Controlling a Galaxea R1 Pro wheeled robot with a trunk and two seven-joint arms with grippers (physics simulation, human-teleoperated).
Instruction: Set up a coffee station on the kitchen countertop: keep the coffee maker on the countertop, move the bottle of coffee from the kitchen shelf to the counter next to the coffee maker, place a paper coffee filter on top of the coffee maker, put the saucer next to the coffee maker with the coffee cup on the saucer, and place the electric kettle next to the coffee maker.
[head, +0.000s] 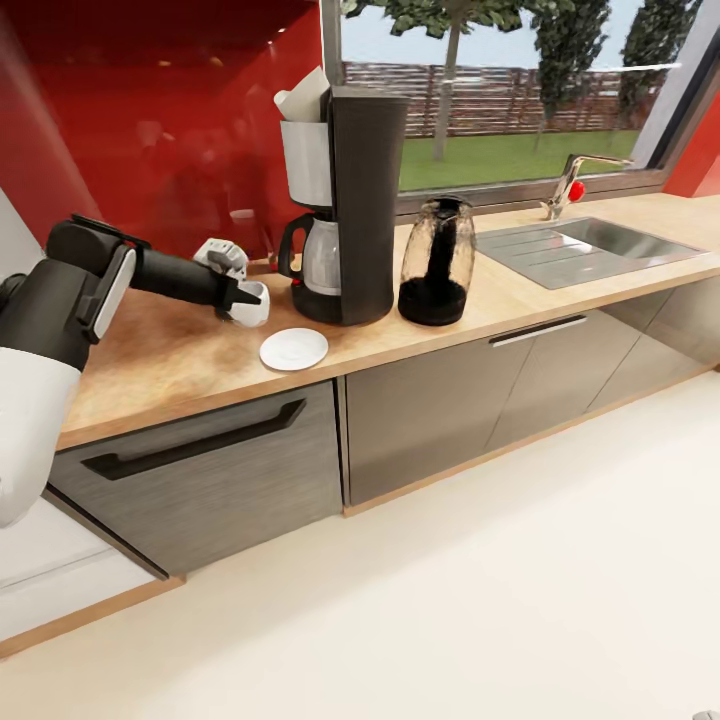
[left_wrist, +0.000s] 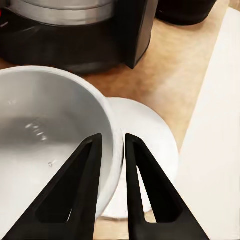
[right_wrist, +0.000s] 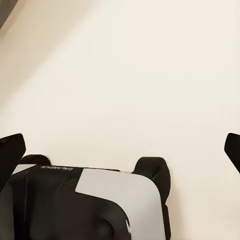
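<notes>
Pinching the coffee cup by its rim, the left gripper hovers beside the saucer.

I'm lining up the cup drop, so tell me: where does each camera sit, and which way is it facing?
Head: high, looking down over the counter at the coffee maker, jar and sink; left arm shows.
Left wrist: looking along the fingers, which pinch the cup rim over the saucer.
Right wrist: facing the floor; the robot's base and wide-apart fingers show.
Shared by head and left wrist: cup, saucer, coffee maker.
</notes>
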